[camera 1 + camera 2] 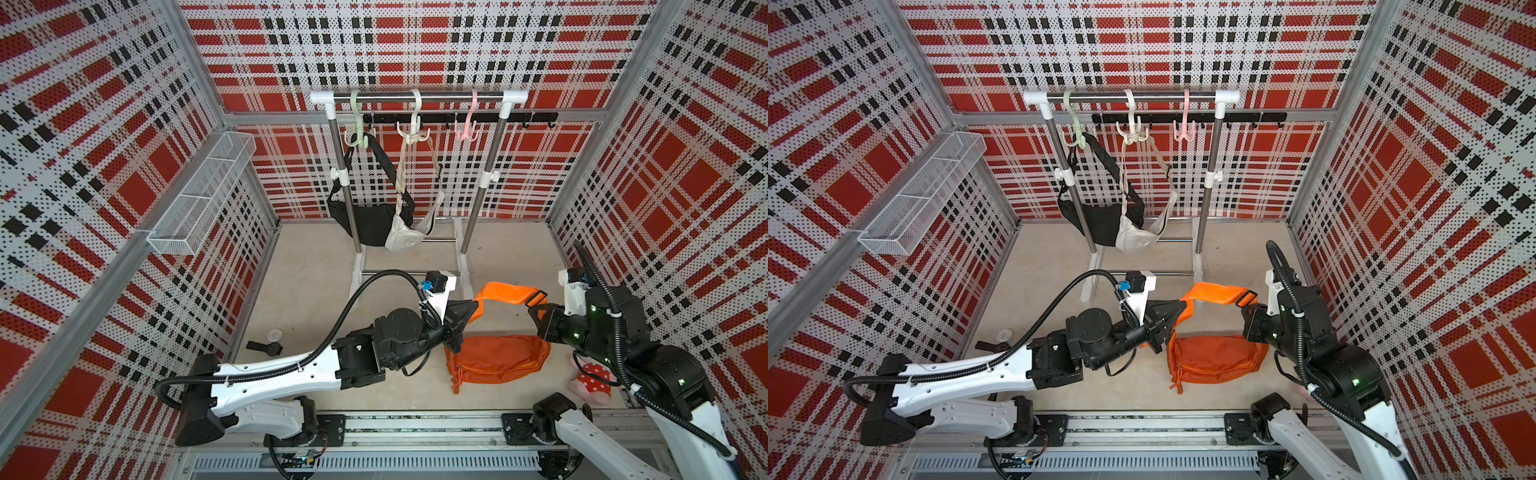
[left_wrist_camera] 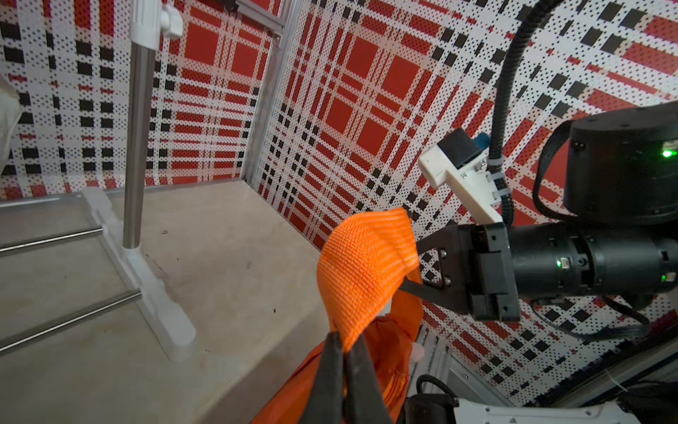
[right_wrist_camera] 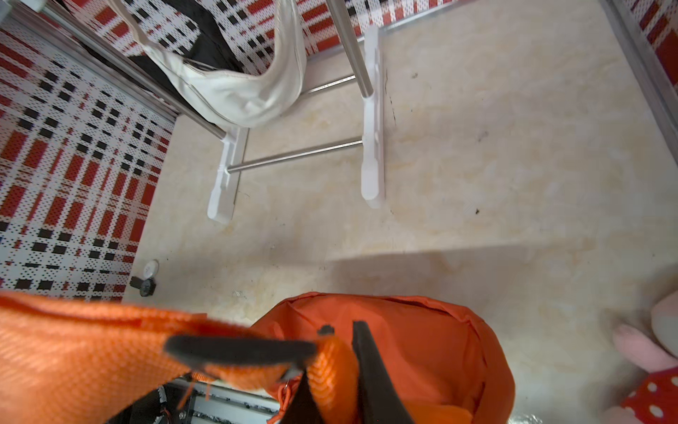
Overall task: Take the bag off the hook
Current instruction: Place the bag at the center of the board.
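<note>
Orange bag (image 1: 498,359) is clear of the rack (image 1: 419,97) and hangs in the air between your two arms, with its strap (image 1: 509,293) arched above the body. Your left gripper (image 2: 343,345) is pinched tight on one end of that strap. Your right gripper (image 3: 332,358) is clamped on the other end, just beside the black buckle (image 3: 238,348). Behind them, the rack carries a black bag (image 1: 365,224) on the green hook (image 1: 357,133) and a cream bag (image 1: 405,237) on the white hook (image 1: 413,129), with the pink hook (image 1: 467,126) alongside. A wire basket (image 1: 199,195) with three compartments is fixed to the left wall. Both arms reach in, wrists turned toward each other. A polka-dot plush toy (image 1: 590,382) lies by your right arm. A small black object (image 1: 266,347) and a white disc (image 1: 274,333) lie near the left wall.
</note>
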Robot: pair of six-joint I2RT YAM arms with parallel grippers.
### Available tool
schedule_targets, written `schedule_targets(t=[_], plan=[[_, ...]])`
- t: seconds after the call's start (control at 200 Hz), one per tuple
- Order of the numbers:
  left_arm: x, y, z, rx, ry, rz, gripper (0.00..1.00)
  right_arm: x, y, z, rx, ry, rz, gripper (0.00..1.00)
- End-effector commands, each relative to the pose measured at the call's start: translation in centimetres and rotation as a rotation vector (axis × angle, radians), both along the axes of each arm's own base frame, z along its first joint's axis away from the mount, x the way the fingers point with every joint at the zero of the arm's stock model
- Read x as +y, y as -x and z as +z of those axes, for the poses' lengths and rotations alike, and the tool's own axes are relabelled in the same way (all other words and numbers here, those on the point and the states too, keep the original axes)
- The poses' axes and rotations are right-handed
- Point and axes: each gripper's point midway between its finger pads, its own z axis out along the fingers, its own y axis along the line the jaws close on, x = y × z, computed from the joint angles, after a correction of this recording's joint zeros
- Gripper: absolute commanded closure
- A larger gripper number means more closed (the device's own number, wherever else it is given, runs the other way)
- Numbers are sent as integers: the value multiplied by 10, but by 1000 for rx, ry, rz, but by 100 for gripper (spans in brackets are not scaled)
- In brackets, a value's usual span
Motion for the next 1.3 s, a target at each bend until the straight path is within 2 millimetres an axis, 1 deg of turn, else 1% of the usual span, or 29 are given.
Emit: schedule_targets(t=[0.0, 0.105, 0.22, 0.291, 0.336, 0.356, 0.496, 0.566, 0.576, 0.656, 0.727, 0.777, 0.862, 0.952, 0.987, 1.052, 1.147, 1.243, 1.293], plan=[[0, -8, -12, 62, 13, 29, 100, -5, 1, -29, 91, 34, -39, 85], [1, -29, -29, 100, 15, 43, 100, -4, -19, -41, 103, 81, -60, 84], [13, -64, -46, 136, 42, 100, 100, -4, -44, -48, 103, 152, -81, 83], [19, -81, -56, 135, 40, 131, 100, -3, -59, -56, 112, 196, -91, 82], [21, -93, -64, 140, 30, 152, 100, 0, -68, -61, 114, 207, -83, 82], [22, -98, -67, 143, 26, 157, 100, -2, -73, -64, 110, 225, -98, 82], [24, -123, -84, 155, 4, 185, 100, 0, -94, -82, 106, 228, -112, 81], [23, -129, -89, 163, 1, 179, 100, 3, -101, -85, 98, 216, -115, 81], [23, -129, -90, 164, 2, 176, 100, 6, -101, -85, 103, 201, -99, 81], [22, -127, -87, 160, 8, 151, 100, 15, -100, -84, 107, 162, -62, 82], [23, -119, -80, 148, 15, 119, 100, 19, -91, -84, 127, 143, -34, 82], [26, -111, -75, 140, 19, 97, 100, 22, -81, -87, 159, 125, -5, 82], [37, -96, -67, 132, 28, 80, 100, 27, -58, -89, 213, 83, 40, 82], [49, -76, -60, 113, 13, 82, 100, 34, -34, -80, 233, 16, 71, 82], [54, -69, -56, 106, 12, 89, 100, 35, -26, -78, 239, -3, 80, 82], [60, -57, -56, 112, 8, 93, 100, 37, -16, -79, 263, -31, 88, 82], [65, -47, -52, 133, 10, 94, 100, 35, -11, -79, 278, -28, 89, 82], [67, -44, -48, 140, 16, 102, 100, 31, -15, -81, 275, 8, 75, 80], [66, -46, -53, 150, 7, 111, 100, 30, -19, -87, 283, 34, 73, 79]])
